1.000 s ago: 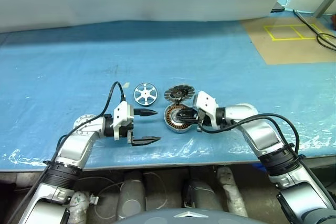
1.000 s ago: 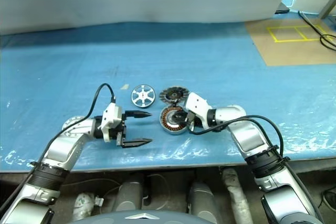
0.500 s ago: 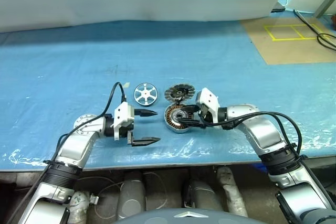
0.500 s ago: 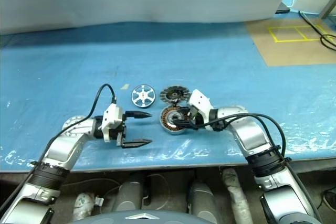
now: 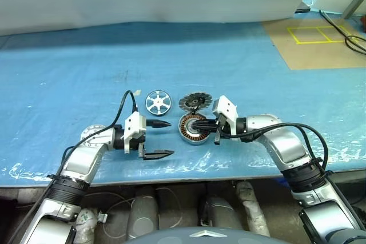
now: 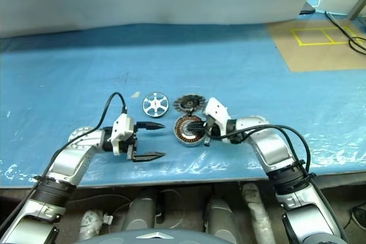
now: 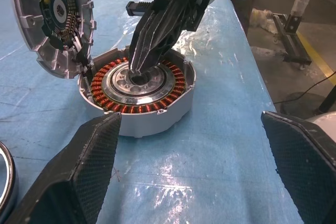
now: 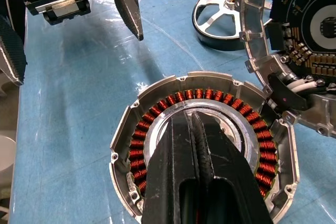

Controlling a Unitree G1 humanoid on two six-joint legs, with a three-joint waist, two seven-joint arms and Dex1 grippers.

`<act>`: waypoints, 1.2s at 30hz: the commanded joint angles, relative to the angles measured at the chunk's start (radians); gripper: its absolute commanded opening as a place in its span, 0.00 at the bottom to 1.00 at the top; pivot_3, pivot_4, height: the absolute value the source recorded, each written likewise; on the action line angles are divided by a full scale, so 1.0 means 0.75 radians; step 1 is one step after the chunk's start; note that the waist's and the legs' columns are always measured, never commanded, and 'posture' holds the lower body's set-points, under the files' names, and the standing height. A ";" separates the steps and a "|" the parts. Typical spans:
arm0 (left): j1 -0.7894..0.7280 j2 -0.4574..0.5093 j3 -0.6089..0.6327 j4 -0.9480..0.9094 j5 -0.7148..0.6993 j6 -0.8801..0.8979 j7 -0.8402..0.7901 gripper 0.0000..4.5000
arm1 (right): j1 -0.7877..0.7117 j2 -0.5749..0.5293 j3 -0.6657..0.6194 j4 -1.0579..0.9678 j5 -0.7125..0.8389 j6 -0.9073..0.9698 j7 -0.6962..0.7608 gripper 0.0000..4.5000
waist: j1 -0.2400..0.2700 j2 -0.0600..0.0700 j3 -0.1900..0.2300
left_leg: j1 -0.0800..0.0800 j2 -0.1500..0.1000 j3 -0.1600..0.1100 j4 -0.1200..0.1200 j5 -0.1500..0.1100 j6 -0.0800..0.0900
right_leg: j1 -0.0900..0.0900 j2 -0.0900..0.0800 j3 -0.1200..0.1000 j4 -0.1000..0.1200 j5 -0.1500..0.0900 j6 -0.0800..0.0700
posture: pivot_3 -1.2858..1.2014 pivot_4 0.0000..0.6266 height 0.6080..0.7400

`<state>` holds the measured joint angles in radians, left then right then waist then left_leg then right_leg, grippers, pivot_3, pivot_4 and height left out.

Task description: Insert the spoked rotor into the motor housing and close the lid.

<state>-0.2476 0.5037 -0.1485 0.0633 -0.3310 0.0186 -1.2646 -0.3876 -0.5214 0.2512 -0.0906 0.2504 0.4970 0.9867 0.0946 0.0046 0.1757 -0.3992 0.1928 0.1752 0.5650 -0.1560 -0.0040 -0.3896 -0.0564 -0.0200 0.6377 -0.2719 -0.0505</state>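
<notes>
The right end effector (image 8: 195,129), its two black fingers pressed tight together and gripping nothing, rests its tips over the central hole of the motor housing (image 8: 157,124), which reads as a way of pinning the cup in place or probing its bore before anything is dropped in. The housing sits open side up on the blue-covered counter (image 5: 240,67), its ring of copper windings exposed and ready to receive a part. At about one o'clock from the housing, the lid (image 5: 194,102) stands tilted, its lower edge at the housing's rim and its dark circuit side turned toward the cup, seemingly tethered by short wires, so it is parked out of the way yet close enough to swing shut. The spoked rotor (image 5: 158,102) lies flat on the counter at roughly ten o'clock from the housing, well apart from both end effectors and not yet picked up. The left end effector (image 5: 164,138) hangs at nine o'clock of the housing with its fingers spread wide and empty, pointing toward the cup; judging from that pose, it is standing by to collect the rotor, which lies just beyond its upper fingertip. Insertion has yet to begin, and the lid cannot close until the right fingers clear the bore.
</notes>
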 commanded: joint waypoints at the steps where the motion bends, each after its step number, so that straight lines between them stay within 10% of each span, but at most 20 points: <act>1: -0.009 0.006 0.005 -0.021 -0.008 -0.022 -0.004 1.00 | -0.030 0.016 0.002 0.010 -0.017 -0.022 -0.020 0.01 | 0.000 0.000 0.000 | 0.000 0.000 0.000 0.000 0.000 0.000 | 0.000 0.000 0.000 0.000 0.000 0.000 | 0.52 0.24 1.00; 28: -0.018 0.002 -0.003 0.012 0.000 -0.051 -0.005 1.00 | 0.033 -0.025 0.212 0.201 -0.314 -0.207 -0.061 0.01 | -0.001 -0.003 -0.003 | 0.013 -0.001 0.001 -0.003 0.000 0.000 | 0.010 -0.001 0.002 -0.002 0.000 0.000 | 0.52 0.24 1.00; 36: -0.020 -0.003 -0.004 0.015 0.004 -0.054 0.003 1.00 | 0.063 -0.002 0.183 0.204 -0.204 0.115 -0.030 0.01 | 0.000 -0.010 -0.019 | 0.042 -0.003 0.002 -0.023 -0.004 0.005 | 0.039 -0.002 0.002 -0.024 -0.001 0.002 | 0.52 0.24 1.00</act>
<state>-0.2523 0.5025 -0.1530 0.0842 -0.3282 -0.0027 -1.2620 -0.3982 -0.5065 0.3259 -0.0172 0.1223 0.4477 0.9454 0.0945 -0.0030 0.1617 -0.3677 0.1903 0.1766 0.5458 -0.1587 -0.0006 -0.3599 -0.0581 -0.0185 0.6176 -0.2728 -0.0493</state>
